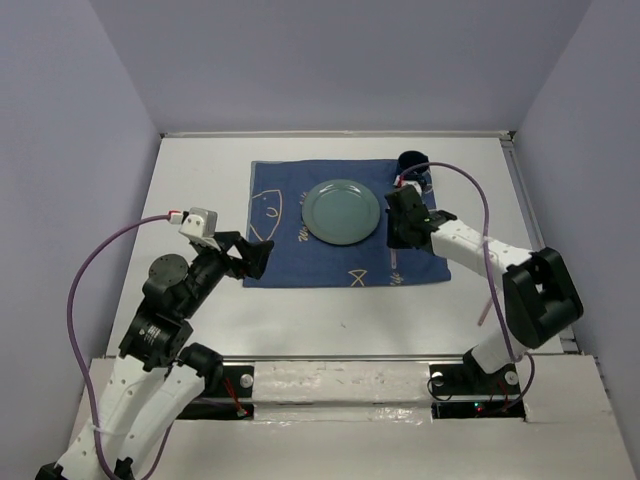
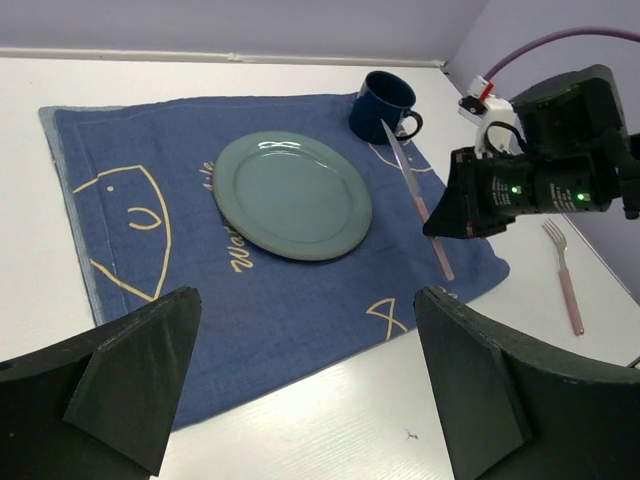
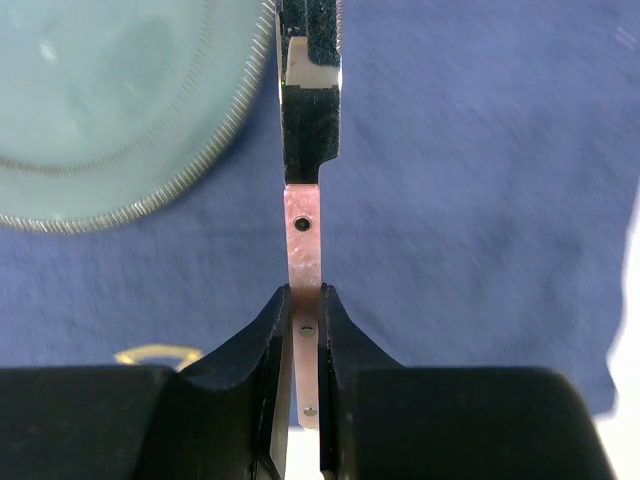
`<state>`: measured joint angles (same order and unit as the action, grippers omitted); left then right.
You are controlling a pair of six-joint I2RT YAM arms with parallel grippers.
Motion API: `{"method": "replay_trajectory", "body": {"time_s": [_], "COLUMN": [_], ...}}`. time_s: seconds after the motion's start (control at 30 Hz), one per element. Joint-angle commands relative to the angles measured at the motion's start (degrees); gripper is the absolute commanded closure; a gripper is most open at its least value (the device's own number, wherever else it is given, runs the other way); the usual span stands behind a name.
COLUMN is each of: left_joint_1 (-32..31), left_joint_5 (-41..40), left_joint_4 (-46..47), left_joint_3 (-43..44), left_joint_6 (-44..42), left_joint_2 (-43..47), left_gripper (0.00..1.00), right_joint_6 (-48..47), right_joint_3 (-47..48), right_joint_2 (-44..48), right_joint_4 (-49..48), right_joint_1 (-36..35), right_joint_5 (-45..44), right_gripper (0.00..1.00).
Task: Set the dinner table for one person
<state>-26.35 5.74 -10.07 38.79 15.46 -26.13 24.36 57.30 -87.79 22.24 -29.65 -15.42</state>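
The white dinner table (image 1: pixel 200 310) carries a dark blue fish-patterned cloth (image 1: pixel 290 250). On the cloth are a pale green plate (image 1: pixel 343 211) and, at its far right corner, a dark blue mug (image 1: pixel 413 165). A knife with a pink handle (image 2: pixel 410 180) is held in the air to the plate's right. In the right wrist view my right gripper (image 3: pixel 303 310) is shut on the knife's handle (image 3: pixel 303 235), the blade pointing away beside the plate (image 3: pixel 110 100). My left gripper (image 2: pixel 305 380) is open and empty, over the table at the cloth's near left corner.
A pink-handled fork (image 2: pixel 563 270) lies on the bare table right of the cloth, beside the right arm (image 1: pixel 470 245). Purple cables loop from both wrists. Grey walls enclose the table on three sides.
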Motion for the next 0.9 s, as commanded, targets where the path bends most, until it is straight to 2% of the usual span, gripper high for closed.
{"method": "replay_trajectory", "body": {"time_s": [0.0, 0.27, 0.63, 0.87], "left_joint_1": [1.0, 1.1, 1.0, 1.0], "left_joint_5": [2.1, 2.3, 2.4, 2.5], "left_joint_4": [2.7, 2.8, 3.0, 3.0], "left_joint_3": [-0.6, -0.6, -0.5, -0.5], "left_joint_6": [-1.0, -1.1, -1.1, -1.2], "left_joint_2": [-0.9, -1.1, -1.5, -1.2], "left_gripper": [0.01, 0.01, 0.01, 0.01], "right_joint_6": [-3.5, -4.4, -7.2, -6.4], "right_joint_3": [6.9, 13.1, 17.1, 17.8], "right_joint_2": [-7.2, -15.4, -21.1, -22.8], "right_joint_4": [-5.1, -4.9, -3.0, -1.8], "right_joint_1": [0.0, 5.8, 7.4, 7.9], "right_joint_5": [2.1, 5.5, 7.4, 5.6], "right_gripper": [1.0, 1.0, 1.0, 1.0]}}
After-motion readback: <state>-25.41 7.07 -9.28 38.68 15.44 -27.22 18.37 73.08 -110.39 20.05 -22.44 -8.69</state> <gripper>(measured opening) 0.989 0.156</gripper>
